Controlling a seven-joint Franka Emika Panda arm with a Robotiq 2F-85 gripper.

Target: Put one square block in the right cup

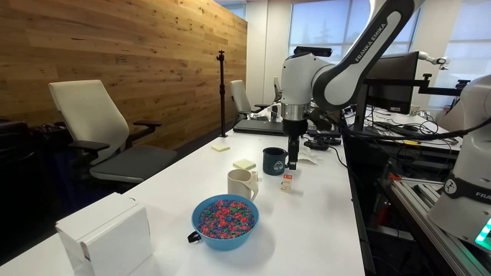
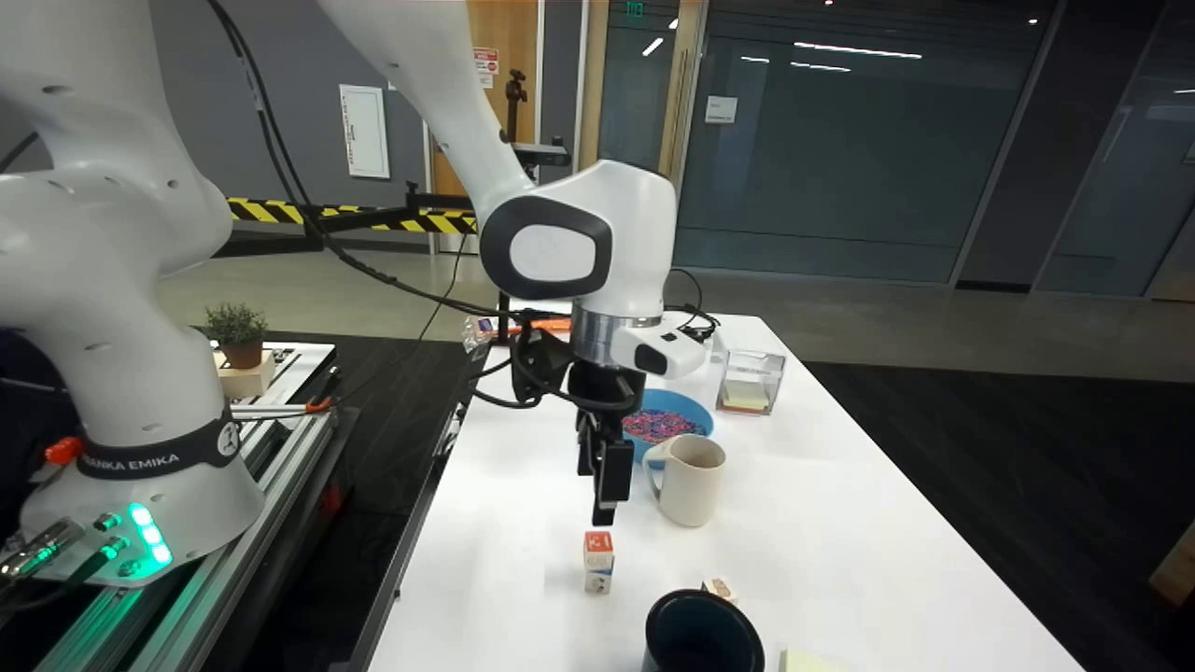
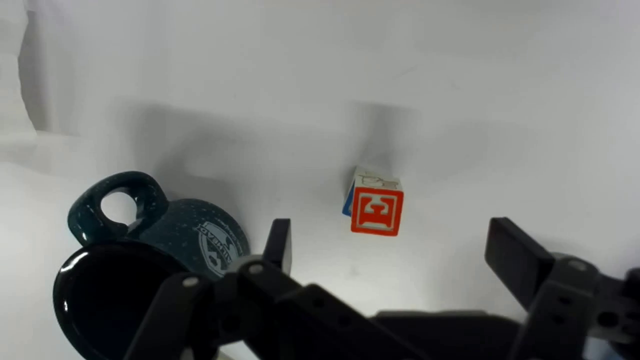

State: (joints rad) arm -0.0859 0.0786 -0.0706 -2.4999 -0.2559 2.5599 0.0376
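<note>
The claw (image 3: pixel 392 245) hangs above the desk (image 1: pixel 314 230), spread wide and holding nothing; the red-topped block (image 3: pixel 376 211) stands lower down, and in the wrist view shows between the two tips, slightly past their line; in an exterior view it seems to rest on a second block (image 2: pixel 597 582), though I can't be certain. The step in hand, I'd judge, is lining up for the grasp; next the claw should centre, sink straight down, close squarely on two flat sides, then lift gently so that nothing below topples. The block looks like painted wood, a crisp cube, its red face framing a pale letter; such sides should pinch well. Near it, apart, stands the dark mug (image 1: pixel 272 161), the likely target: round, glossy, speckled, with a looped handle and white badge; its rim will need clearing before release; farther out come another block (image 2: pixel 723 589), a smooth cream cup (image 1: pixel 238 186) and a blue bowl (image 1: pixel 230 243) full of pebbly, bright bits (image 1: pixel 226 220).
</note>
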